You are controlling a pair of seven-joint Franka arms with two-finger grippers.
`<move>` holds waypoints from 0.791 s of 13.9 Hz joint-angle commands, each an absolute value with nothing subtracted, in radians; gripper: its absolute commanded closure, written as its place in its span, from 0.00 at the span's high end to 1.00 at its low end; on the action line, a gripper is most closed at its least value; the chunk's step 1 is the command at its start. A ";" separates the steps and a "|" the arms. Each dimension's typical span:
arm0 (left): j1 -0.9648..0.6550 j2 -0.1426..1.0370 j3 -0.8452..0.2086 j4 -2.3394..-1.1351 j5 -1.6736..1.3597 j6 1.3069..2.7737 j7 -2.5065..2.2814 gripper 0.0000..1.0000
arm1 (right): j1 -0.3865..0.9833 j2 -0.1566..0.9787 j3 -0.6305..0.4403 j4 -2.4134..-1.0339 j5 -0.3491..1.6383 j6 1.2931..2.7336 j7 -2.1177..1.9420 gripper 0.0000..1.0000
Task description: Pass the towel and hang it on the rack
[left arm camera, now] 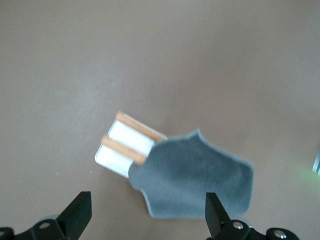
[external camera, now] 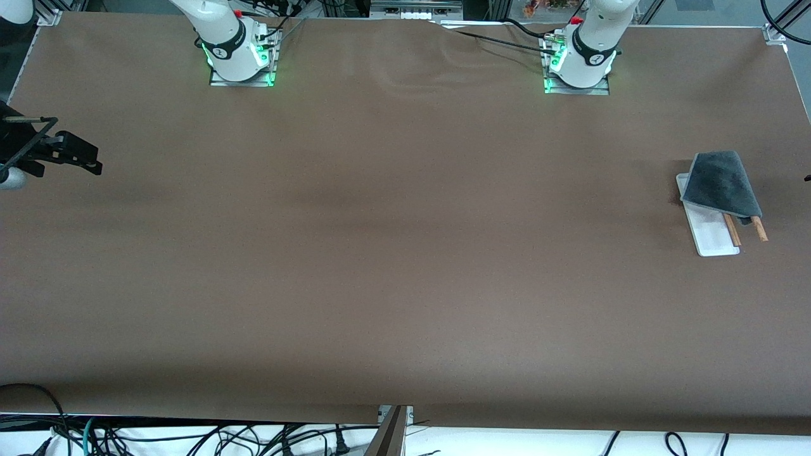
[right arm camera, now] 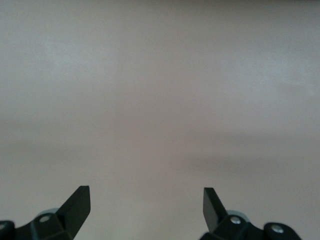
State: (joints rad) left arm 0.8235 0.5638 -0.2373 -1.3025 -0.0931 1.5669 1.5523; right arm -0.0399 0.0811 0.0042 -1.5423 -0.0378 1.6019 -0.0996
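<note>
Towel (external camera: 722, 182) draped over rack (external camera: 716, 237), covering the rods' upper part, grey side up. Soft, light, floppy; best pinched at a free corner hanging off the rack. Left tool (left arm camera: 145, 217) released, empty, above rack. Right tool (right arm camera: 145, 210) released, waiting well away from rack.

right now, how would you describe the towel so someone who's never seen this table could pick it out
On the brown table, look toward the left arm's end for the rack with its white base. The towel is the dark grey cloth draped over its two wooden rods, the only soft thing there.
</note>
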 commanded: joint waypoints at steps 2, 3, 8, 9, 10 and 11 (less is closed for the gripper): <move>0.688 0.494 -0.229 -1.302 -0.069 1.494 1.309 1.00 | -0.040 0.078 0.014 -1.520 -0.032 1.600 -0.106 1.00; 0.655 0.476 -0.229 -1.304 -0.069 1.485 1.240 1.00 | -0.040 0.084 0.014 -1.516 -0.032 1.603 -0.107 1.00; 0.387 0.329 -0.199 -1.383 -0.046 1.463 0.857 1.00 | -0.038 0.101 0.015 -1.489 -0.035 1.605 -0.124 1.00; 0.341 0.286 -0.195 -1.428 -0.028 1.482 0.806 1.00 | -0.038 0.101 0.015 -1.489 -0.035 1.605 -0.124 1.00; 0.304 0.244 -0.181 -1.469 -0.022 1.514 0.776 1.00 | -0.038 0.101 0.015 -1.489 -0.037 1.606 -0.121 1.00; 0.278 0.209 -0.149 -1.512 -0.023 1.541 0.767 1.00 | -0.037 0.103 0.015 -1.488 -0.037 1.608 -0.123 1.00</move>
State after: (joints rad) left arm 0.3227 0.3275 -0.2106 -1.3720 -0.0466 1.4800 0.7950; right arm -0.0357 0.0881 0.0125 -1.5178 -0.0376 1.6096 -0.1052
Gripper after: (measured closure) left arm 0.000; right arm 0.000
